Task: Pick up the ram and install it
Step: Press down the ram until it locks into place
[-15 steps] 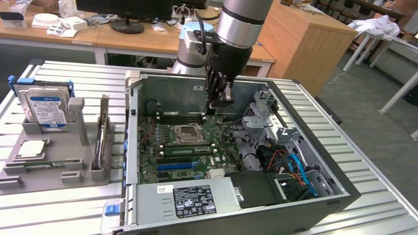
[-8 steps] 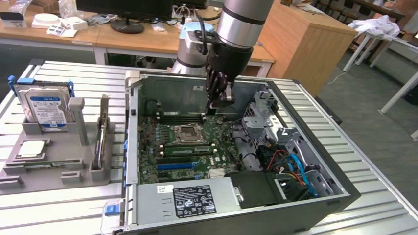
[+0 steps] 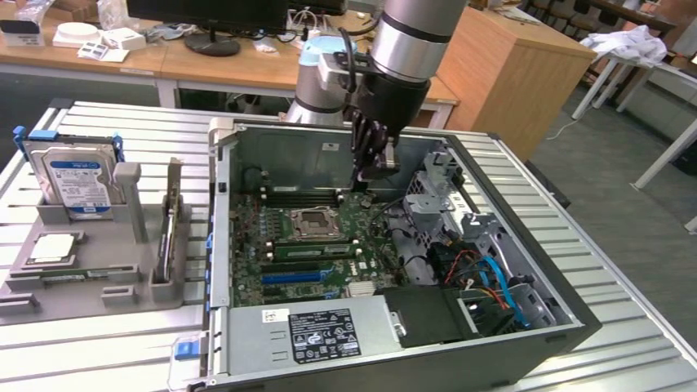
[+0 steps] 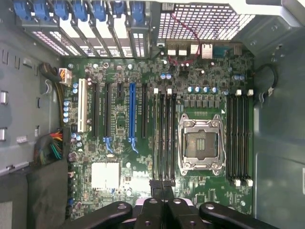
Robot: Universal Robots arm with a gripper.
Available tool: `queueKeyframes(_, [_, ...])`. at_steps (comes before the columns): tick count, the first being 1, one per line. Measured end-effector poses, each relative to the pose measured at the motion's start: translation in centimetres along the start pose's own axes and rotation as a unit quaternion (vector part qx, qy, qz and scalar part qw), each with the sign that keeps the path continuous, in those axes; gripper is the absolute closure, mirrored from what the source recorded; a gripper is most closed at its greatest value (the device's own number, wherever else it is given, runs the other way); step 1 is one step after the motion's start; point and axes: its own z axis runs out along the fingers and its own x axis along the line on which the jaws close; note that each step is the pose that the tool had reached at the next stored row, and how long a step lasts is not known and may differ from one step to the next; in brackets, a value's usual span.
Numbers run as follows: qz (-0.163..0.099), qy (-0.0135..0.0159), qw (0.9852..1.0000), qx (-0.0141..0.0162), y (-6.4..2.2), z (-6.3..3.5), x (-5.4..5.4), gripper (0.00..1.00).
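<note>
Now, ram: thin green stick in the grey tray on the desk, just beside the square chip
Long axis: across the exterior view, left to right, along the tray's near edge
Jaws: closed tight together, above the board inside the open case, well apart from the ram
Room: case walls ring the board; open desk around the tray

- We see a hard drive standing upright in a grey holder.
- Near it, we see a square processor chip lying flat.
- We note a labelled power supply.
</note>
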Motion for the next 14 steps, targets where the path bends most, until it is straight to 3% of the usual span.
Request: queueKeyframes(14, [0.0,0.0,1.0,0.0,-1.57,-0.06,0.0,0.89])
